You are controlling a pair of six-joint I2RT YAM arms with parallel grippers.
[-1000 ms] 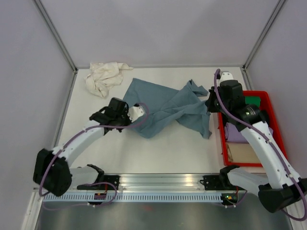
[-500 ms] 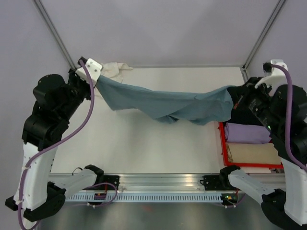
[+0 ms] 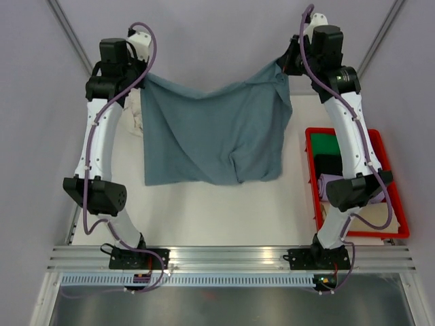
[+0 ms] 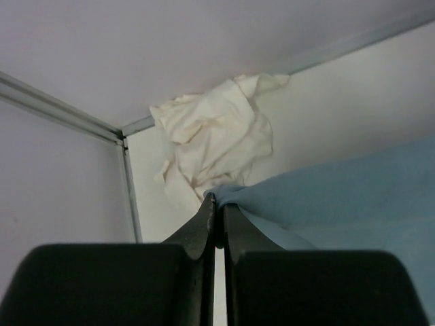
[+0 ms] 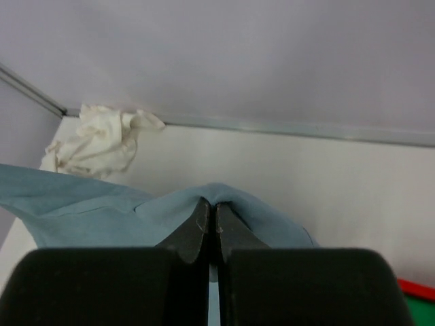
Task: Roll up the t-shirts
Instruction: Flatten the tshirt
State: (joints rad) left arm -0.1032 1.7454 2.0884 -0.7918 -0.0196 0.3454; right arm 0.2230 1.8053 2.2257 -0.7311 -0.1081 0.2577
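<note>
- Well to the left of the red tray [image 3: 310, 163] and raised above the bench [image 3: 224, 210], the slate-blue t-shirt [image 3: 211, 136] hangs as a wide curtain between the two lifted arms. I cannot tell whether its lower hem touches the bench.
- The left jaws are pressed together on the shirt's upper corner farther from the tray. The left wrist view shows the cloth edge nipped right at their tips.
- The right jaws pinch the upper corner nearer the tray in the same way, with a small peak of cloth gathered at their tips.
- The top edge sags between the two grips and a loose fold droops low in the middle. It looks like light, limp cotton that will drape and crease rather than hold a shape.
- Corners or hem edges look like the best places to hold it, with the grips kept well apart so it stays spread. So thin a nip might slip under a hard pull.
- The cream-white t-shirt [image 4: 217, 146] lies crumpled at the bench corner farthest from the tray, behind the blue shirt's held corner and clear of both jaws.
</note>
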